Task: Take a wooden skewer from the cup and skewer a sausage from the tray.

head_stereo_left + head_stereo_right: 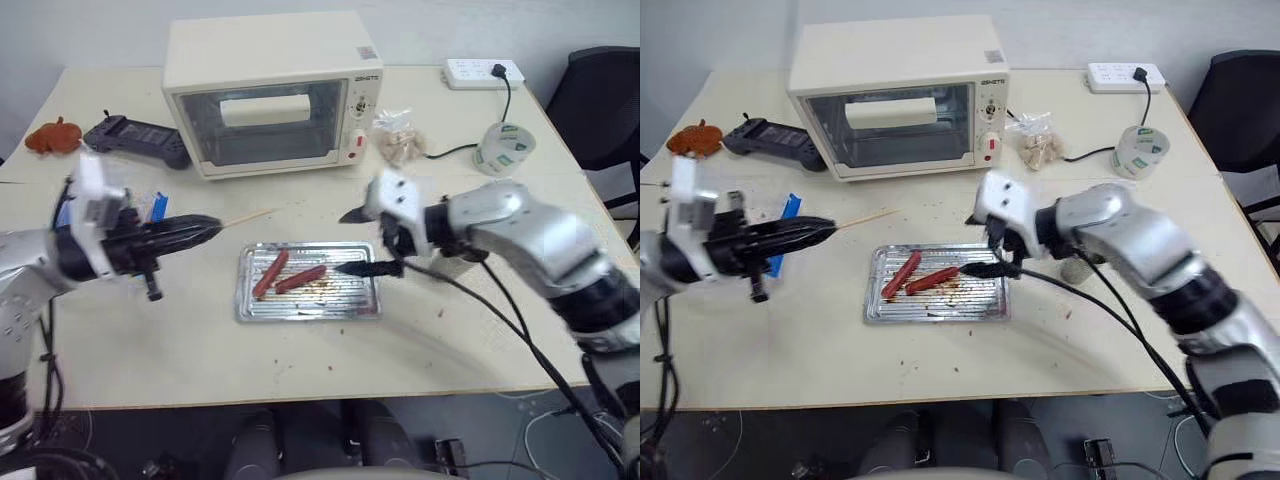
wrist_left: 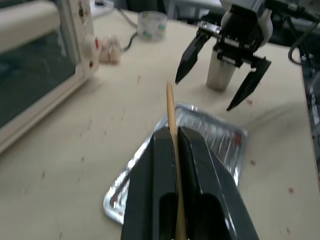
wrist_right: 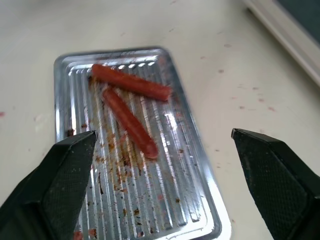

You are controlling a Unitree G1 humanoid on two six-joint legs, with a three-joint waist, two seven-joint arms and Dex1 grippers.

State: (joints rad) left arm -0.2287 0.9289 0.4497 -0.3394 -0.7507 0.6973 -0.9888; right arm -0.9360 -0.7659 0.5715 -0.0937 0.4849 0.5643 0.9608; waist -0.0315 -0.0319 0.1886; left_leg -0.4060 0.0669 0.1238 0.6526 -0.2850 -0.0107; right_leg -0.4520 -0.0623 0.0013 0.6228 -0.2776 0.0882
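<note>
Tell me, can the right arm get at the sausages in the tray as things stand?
Probably yes. The right gripper hangs over the tray with jaws spread wide, and both sausages lie uncovered on the ribbed floor with nothing between them.

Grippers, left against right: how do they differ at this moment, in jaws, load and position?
The left gripper is shut on the wooden skewer, while the right gripper stands wide open and empty. The left gripper is beside the tray, over bare table, its skewer tip pointing across toward the right gripper; the right gripper hangs over the tray's end, facing the two sausages. Both have black fingers and neither touches a sausage.
</note>
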